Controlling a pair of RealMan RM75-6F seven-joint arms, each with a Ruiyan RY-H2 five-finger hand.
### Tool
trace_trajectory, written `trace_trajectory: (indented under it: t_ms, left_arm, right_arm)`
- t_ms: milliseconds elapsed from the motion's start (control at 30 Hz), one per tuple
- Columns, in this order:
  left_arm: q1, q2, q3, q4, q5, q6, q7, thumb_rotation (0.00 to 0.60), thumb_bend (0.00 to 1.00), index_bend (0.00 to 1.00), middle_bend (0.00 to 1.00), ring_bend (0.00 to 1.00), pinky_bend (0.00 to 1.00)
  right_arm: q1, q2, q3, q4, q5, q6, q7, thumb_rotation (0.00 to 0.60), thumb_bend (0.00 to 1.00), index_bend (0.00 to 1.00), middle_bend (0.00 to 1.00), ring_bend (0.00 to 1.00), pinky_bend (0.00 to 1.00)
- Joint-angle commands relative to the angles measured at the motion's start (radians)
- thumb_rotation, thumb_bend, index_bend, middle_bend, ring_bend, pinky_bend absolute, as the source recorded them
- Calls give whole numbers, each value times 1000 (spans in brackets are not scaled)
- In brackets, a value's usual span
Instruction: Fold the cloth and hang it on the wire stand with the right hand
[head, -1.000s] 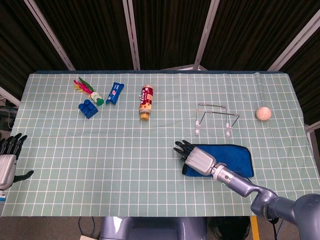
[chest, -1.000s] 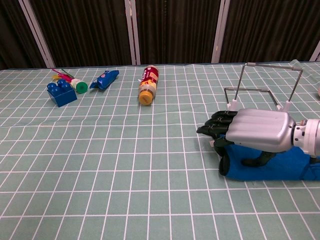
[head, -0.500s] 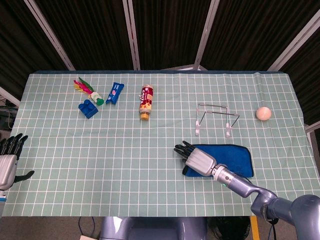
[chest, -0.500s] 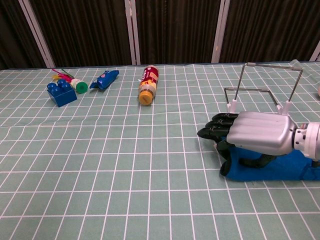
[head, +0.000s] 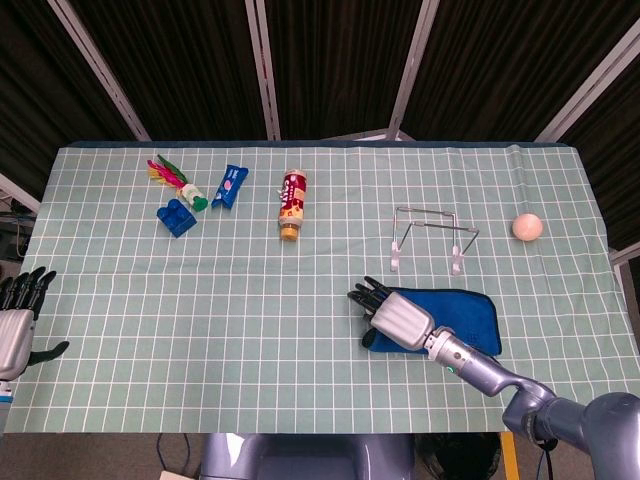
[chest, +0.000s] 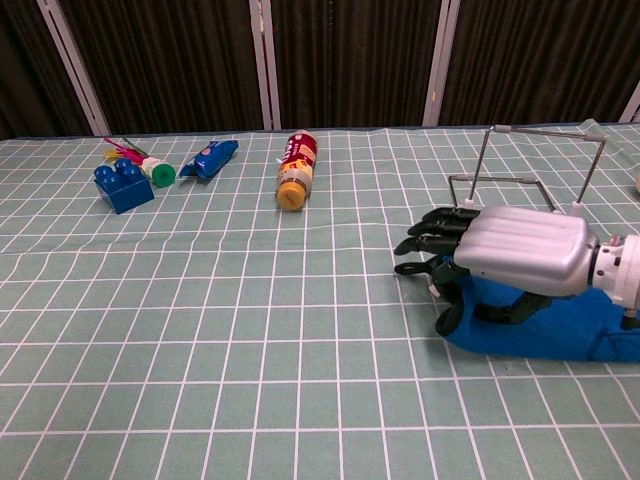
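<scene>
Your right hand (chest: 505, 262) lies palm-down on the left end of the flat blue cloth (head: 468, 316), dark fingers (chest: 432, 246) stretched past its edge and thumb tucked at the cloth's rim, though whether it actually grips the fabric you cannot tell; the cloth lies near the front of the checked green table (head: 250, 300), just in front of the thin wire stand (head: 430, 238) and apart from it. Your left hand (head: 14, 325) rests at the table's left edge, fingers spread, holding nothing.

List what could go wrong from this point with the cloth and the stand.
1. The right hand lies over only the left end of the blue cloth, so a lift may leave the rest dragging and the fold uneven.
2. The wire stand looks light and sits just beyond the cloth; a sweeping hand or trailing cloth could tip it.
3. The ball beside the stand might get knocked and roll away.
</scene>
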Motion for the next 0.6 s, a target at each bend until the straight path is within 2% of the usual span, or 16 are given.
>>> trace_trajectory:
  t_ms: [33, 300, 600]
  left_arm:
    - [1, 2, 0, -2, 0, 0, -4, 600, 0, 0, 0, 0, 0]
    - [10, 20, 5, -19, 26, 23, -32, 600, 0, 0, 0, 0, 0]
    - [34, 55, 13, -44, 72, 74, -87, 600, 0, 0, 0, 0, 0]
  right_arm:
    - [-17, 18, 31, -40, 33, 34, 24, 600, 449, 679, 74, 0, 0]
    - [-54, 124, 141, -234, 137, 118, 17, 600, 450, 691, 88, 0, 6]
    - [-124, 231, 242, -487, 311, 155, -83, 600, 468, 705, 90, 0, 20]
